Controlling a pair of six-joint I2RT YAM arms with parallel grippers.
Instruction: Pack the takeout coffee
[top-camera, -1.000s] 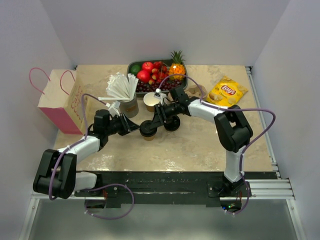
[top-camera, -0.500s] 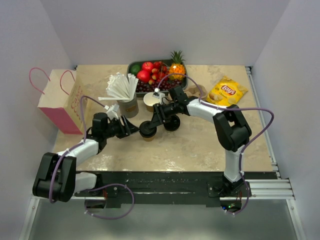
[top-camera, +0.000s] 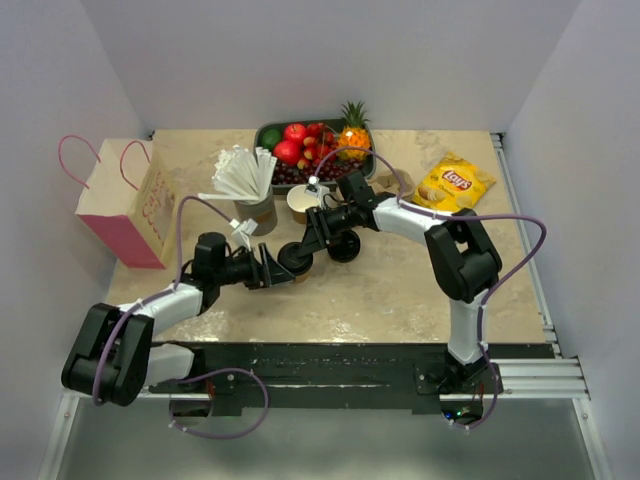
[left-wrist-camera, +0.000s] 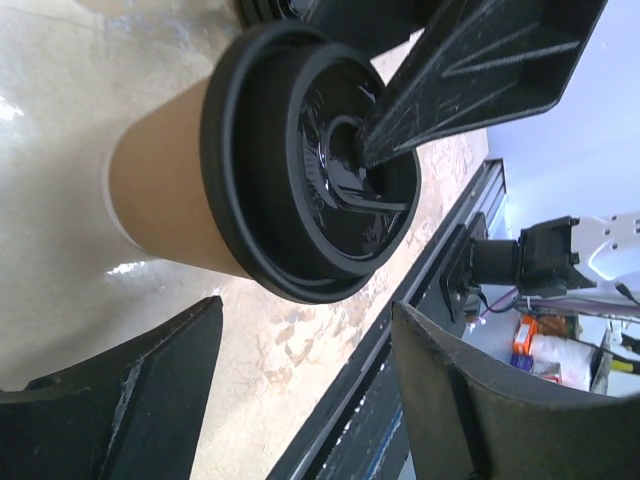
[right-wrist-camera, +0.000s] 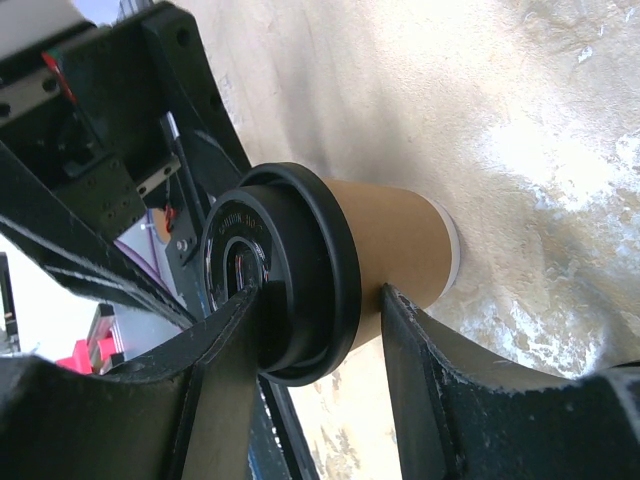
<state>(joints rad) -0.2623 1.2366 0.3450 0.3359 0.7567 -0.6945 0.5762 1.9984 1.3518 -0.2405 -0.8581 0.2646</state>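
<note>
One takeout coffee (left-wrist-camera: 170, 190) stands upright near the middle of the table (top-camera: 400, 290), its black lid (left-wrist-camera: 270, 200) on. The right gripper (right-wrist-camera: 318, 300) is clamped on it, one finger on the lid's top and the other against the paper wall. The left gripper (left-wrist-camera: 305, 330) sits just beside the cup, jaws wide apart, touching nothing.

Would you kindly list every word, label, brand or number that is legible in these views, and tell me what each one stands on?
"Lay's": on the yellow chip bag, seen in the top view.
Too small to read: the print on the side of the pink paper bag.
Too blurred to read: the raised lettering on the black lid of the coffee cup.
No other text is readable.
</note>
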